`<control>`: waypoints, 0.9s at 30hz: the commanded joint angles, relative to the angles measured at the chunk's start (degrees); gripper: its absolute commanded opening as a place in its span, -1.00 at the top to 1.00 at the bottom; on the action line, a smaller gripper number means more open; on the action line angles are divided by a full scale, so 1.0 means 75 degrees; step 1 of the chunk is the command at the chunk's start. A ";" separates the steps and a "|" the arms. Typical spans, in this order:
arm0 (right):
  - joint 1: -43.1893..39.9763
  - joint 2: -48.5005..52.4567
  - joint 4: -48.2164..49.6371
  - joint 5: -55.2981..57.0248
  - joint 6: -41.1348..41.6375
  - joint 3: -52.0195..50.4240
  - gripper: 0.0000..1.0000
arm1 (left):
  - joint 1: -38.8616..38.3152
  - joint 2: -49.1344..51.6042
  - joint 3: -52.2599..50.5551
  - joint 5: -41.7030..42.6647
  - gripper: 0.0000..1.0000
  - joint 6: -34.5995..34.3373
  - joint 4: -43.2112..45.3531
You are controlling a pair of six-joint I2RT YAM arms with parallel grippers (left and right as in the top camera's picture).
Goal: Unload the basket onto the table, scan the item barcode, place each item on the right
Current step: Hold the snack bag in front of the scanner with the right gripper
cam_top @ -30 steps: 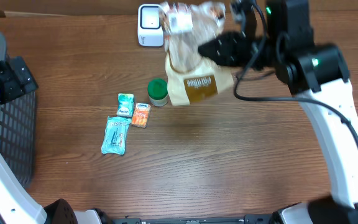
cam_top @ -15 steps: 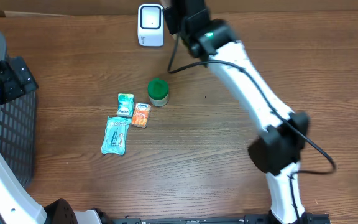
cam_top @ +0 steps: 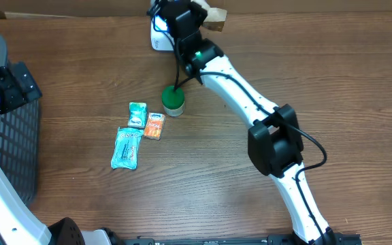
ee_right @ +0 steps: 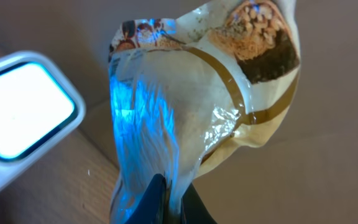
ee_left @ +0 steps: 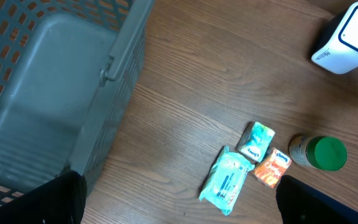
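as right end effector [ee_right: 166,198], clenched on snack bag [ee_right: 191,106], holds it just beside scanner [ee_right: 17,118] at far table [cam_top: 203,177] edge: crumpled glossy film may glare or fold over barcode, causing misread; thin pinch may slip. left end effector [ee_left: 179,208] released.

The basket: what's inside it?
Only the basket's bare grey floor and mesh walls show, nothing lying there. Its near corner is covered by the left pincer's finger.
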 commanded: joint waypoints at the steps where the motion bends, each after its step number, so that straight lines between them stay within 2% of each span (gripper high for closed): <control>1: 0.0283 0.0201 0.0099 0.0172 -0.1355 0.0090 0.92 | -0.0012 0.0032 0.0076 0.0085 -0.99 0.0119 0.0009; 8: 0.0297 0.0522 0.0323 0.0458 -0.1781 0.0087 0.92 | -0.0012 0.0032 0.0076 0.0085 -0.99 0.0119 0.0009; 14: 0.0297 0.0761 0.1122 0.1090 -0.1781 0.0085 0.92 | -0.0012 0.0032 0.0076 0.0085 -0.99 0.0119 0.0009; 27: 0.0356 0.1037 0.1673 0.1556 -0.1757 0.0079 0.92 | -0.0012 0.0032 0.0076 0.0085 -0.99 0.0119 0.0009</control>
